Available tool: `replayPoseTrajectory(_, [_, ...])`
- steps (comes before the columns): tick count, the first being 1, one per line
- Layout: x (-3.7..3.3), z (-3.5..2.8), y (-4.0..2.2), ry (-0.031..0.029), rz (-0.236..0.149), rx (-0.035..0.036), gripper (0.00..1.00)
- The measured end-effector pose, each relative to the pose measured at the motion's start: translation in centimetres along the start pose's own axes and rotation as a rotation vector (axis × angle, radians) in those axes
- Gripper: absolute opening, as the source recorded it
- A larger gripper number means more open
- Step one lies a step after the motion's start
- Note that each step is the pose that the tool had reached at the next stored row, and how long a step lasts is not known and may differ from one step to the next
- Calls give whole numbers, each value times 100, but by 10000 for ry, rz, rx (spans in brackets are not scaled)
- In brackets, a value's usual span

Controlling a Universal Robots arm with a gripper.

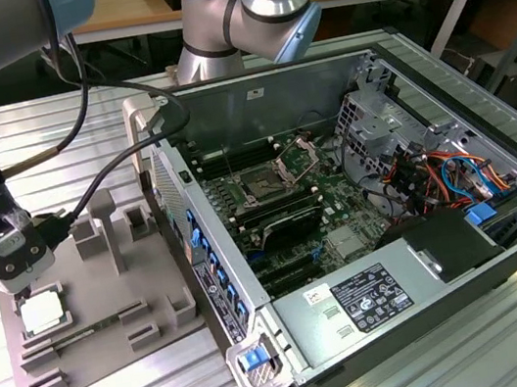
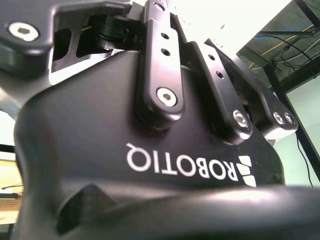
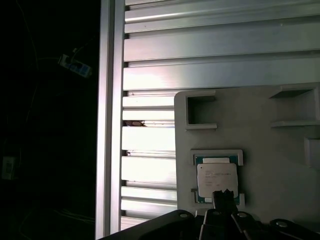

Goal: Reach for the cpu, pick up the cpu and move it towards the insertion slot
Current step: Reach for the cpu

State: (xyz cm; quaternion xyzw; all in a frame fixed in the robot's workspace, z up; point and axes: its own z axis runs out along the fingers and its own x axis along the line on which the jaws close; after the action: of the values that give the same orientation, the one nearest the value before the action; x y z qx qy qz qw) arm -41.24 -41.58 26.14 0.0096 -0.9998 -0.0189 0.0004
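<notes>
Nearest the lens, first wrist view: end effector (image 3: 225,200), its dark front overlapping one edge of the cpu (image 3: 216,176). I am clenched on nothing.
Holder, first wrist view: grey fixture plate (image 3: 280,150); the cpu lies flat in its square recess, with corner lips around it.
Second wrist view: my black housing and linkage, which tell me nothing about the grip.
Exterior view, lower left: I hang just over the cpu; the plate rests on the slatted worktop (image 1: 48,119).
Exterior view, centre: open computer case (image 1: 262,94) holding the motherboard (image 1: 339,202). The insertion slot (image 1: 265,184) is on it, retention frame raised, well apart from the cpu.
Risk: an off-centre hold could tilt the chip against the lips or drop it. The case wall between plate and slot could clip it.
</notes>
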Motion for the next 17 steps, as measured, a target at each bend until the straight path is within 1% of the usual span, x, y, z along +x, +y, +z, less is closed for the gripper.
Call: replayPoseTrajectory(17, [0, 33, -1, 0, 0, 0, 11])
